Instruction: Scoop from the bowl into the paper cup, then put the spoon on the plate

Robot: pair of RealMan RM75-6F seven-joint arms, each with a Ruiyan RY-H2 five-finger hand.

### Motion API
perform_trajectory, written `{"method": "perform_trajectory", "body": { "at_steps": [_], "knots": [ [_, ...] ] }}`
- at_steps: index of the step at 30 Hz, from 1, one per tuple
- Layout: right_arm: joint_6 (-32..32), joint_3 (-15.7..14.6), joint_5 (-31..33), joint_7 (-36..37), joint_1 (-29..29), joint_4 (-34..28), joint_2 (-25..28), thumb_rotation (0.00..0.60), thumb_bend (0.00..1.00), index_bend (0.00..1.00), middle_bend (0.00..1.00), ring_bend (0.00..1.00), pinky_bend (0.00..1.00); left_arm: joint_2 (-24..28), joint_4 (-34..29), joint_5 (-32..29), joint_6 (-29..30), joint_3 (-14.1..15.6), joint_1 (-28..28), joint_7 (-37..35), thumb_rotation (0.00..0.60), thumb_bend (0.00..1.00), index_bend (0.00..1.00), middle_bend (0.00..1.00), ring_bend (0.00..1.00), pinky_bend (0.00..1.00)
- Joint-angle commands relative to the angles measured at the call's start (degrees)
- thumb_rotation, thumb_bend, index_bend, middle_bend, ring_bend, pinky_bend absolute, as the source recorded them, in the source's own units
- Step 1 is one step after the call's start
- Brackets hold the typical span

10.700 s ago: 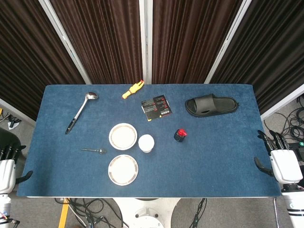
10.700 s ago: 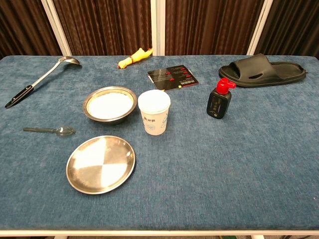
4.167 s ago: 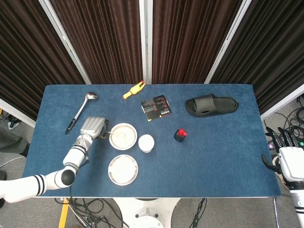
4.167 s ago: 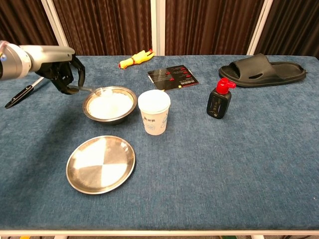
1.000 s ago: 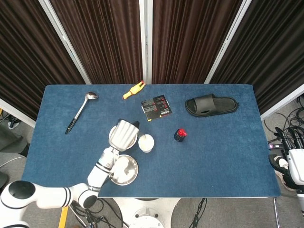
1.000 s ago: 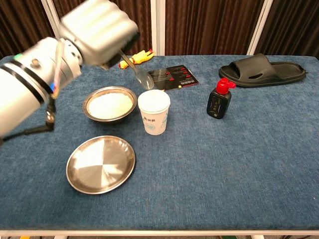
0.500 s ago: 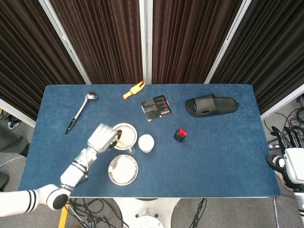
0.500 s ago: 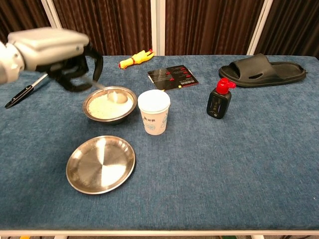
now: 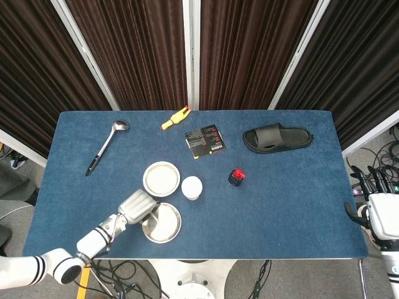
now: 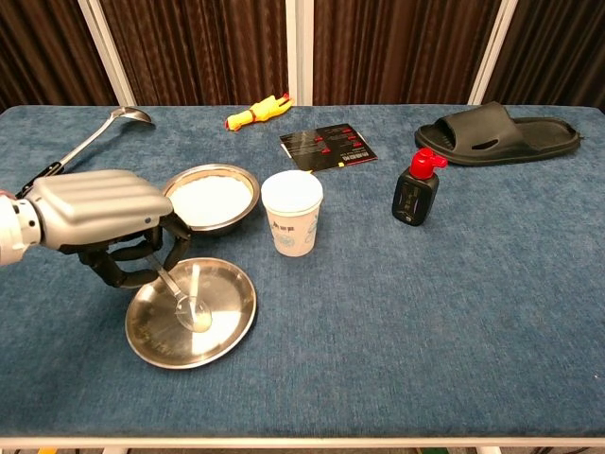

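My left hand (image 10: 99, 219) (image 9: 135, 206) hovers over the left side of the steel plate (image 10: 227, 331) (image 9: 171, 232) and pinches the handle of the small clear plastic spoon (image 10: 184, 301). The spoon's bowl rests on the plate's surface. Behind the plate stands the metal bowl (image 10: 210, 197) (image 9: 161, 179) with white contents. The white paper cup (image 10: 292, 212) (image 9: 192, 187) stands upright to the bowl's right. My right hand (image 9: 379, 215) hangs off the table's right edge, fingers spread, holding nothing.
A long ladle (image 10: 80, 151) (image 9: 106, 146) lies at the back left. A yellow toy (image 10: 256, 109), a dark card (image 10: 328, 143), a black bottle with a red cap (image 10: 417, 188) and a black slipper (image 10: 501, 130) lie along the back and right.
My left hand has come from over the bowl down toward me, carrying the spoon to the plate. The spoon's bowl now touches the plate.
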Motion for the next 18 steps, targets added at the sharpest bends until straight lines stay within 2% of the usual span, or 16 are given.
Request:
{"method": "perform_trajectory", "body": {
  "at_steps": [1,5,9,13,18],
  "knots": [
    [-0.09,0.06,0.02,-0.09,0.1,-0.06,-0.05,0.6,0.27,0.07,0.23,0.0,0.07,-0.83,-0.19,-0.64,0.38,-0.08,0.28,1.29,0.6,0.44,0.59,0.95,0.93,1.0],
    [-0.24,0.09,0.09,-0.17,0.22,-0.02,-0.14,0.6,0.27,0.07,0.23,0.0,0.07,-1.68,-0.99,-1.65,1.89,-0.59,1.12,2.51,0.6,0.3,0.56,0.95,0.93,1.0],
    [0.02,0.14,-0.04,0.02,0.2,0.17,-0.29,0.6,0.27,0.07,0.23,0.0,0.07,-1.87,-2.12,-2.52,2.53,-0.59,1.69,3.76,0.6,0.19,0.47,0.93,0.92,1.0],
    [0.04,0.15,0.0,0.28,0.18,0.35,-0.18,0.6,0.27,0.07,0.23,0.0,0.07,-0.07,-3.59,-3.12,4.26,-1.52,2.69,1.85,0.6,0.16,0.38,0.9,0.9,1.0],
    [-0.08,0.1,0.37,0.96,-0.02,0.71,0.3,0.6,0.27,0.07,0.23,0.0,0.07,4.34,-2.95,-7.22,11.82,-5.1,7.27,-3.51,0.6,0.16,0.39,0.84,0.81,0.99]
  ]
}}
